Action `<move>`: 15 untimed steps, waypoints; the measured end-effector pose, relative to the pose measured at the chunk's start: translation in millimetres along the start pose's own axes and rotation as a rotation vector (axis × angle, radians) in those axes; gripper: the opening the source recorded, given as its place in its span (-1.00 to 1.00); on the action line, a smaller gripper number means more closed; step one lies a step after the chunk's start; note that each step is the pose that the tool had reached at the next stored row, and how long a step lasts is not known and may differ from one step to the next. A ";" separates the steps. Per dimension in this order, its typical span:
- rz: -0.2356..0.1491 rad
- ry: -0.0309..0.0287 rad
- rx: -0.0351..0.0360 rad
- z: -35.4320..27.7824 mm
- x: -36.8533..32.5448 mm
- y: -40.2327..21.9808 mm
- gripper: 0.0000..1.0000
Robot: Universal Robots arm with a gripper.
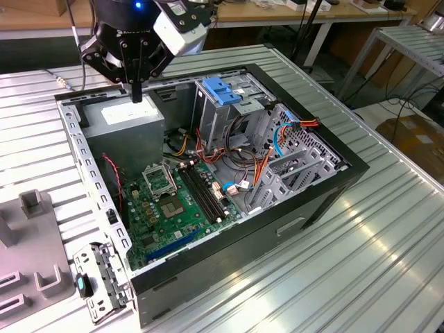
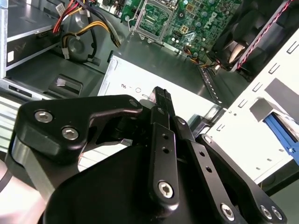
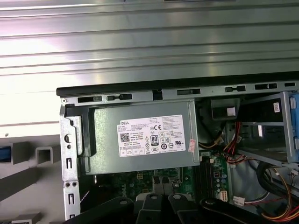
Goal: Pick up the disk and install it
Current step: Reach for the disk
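My gripper [image 1: 137,96] hangs over the back corner of an open computer case [image 1: 326,187], at the exterior view's left. Its fingers are shut and hold nothing. The closed fingertips [image 2: 161,94] point down at the grey power supply box [image 1: 128,119] with its white sticker [image 3: 150,136], a short way above it. I cannot say for sure whether the disk is in view. A blue strip [image 2: 282,135] lies in a pale slotted fixture beside the case in the second wrist view; I cannot tell what it is.
A tall metal cage with a blue plastic top [image 1: 222,91] stands inside the case at the back. The green motherboard [image 1: 170,208] and loose cables [image 1: 243,163] lie below. Grey fixtures [image 1: 31,208] and a metal bracket [image 1: 97,281] sit on the ribbed table [image 1: 361,277].
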State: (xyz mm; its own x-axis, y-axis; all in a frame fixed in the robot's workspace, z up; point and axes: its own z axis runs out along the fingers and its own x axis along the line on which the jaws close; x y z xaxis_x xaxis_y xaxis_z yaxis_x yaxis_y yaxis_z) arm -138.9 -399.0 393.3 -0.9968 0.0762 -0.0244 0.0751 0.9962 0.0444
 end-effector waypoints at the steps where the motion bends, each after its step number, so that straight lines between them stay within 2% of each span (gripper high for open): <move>1: 0.000 0.0000 0.0000 0.0 1.1 0.0 -0.79; 4: 0.000 0.0000 0.0000 -0.1 4.7 -0.3 -0.79; 15: 0.000 0.0000 0.0000 -0.3 11.0 -0.8 -0.79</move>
State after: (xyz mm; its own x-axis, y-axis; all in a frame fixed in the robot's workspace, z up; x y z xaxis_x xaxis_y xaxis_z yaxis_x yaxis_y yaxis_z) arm -149.9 -398.9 393.3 -0.9968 0.0762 -0.0244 0.0751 0.9962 0.0444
